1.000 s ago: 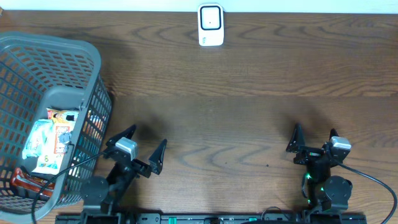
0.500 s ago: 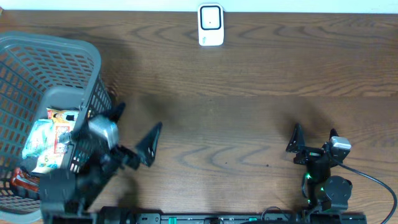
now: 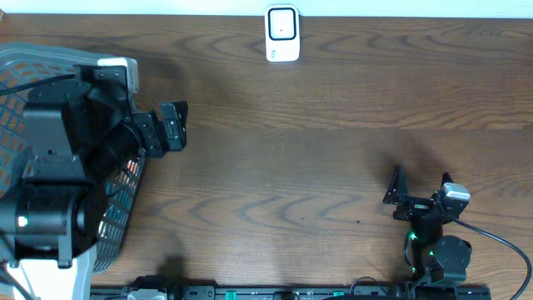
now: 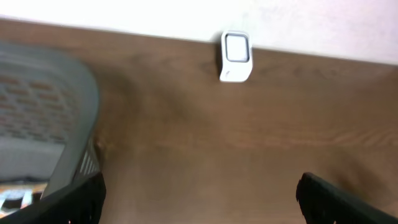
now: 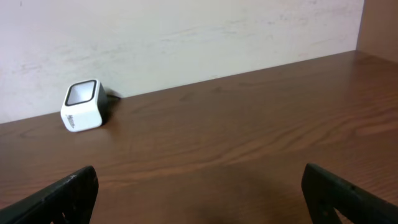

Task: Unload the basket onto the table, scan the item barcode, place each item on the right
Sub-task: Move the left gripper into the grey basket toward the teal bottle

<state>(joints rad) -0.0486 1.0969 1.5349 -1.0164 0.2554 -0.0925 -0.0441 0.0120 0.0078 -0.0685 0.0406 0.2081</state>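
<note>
A dark wooden table (image 3: 316, 167) runs back to a pale wall (image 5: 186, 31). At the far left stands a grey mesh basket (image 3: 123, 212). The left arm is raised above it and covers most of it from overhead. In the left wrist view, a blurred sliver of a printed packet (image 4: 13, 194) shows inside the basket, too unclear to read. The left gripper (image 4: 199, 208) is spread wide with nothing between its 2 fingers, and it looks across the table from above the basket's rim. A white scanner (image 3: 282, 33) sits at the back edge by the wall, about mid-table and well apart from both arms. At the right, near the front edge, the right gripper (image 3: 420, 196) sits low. It is also wide open and holds nothing.
</note>
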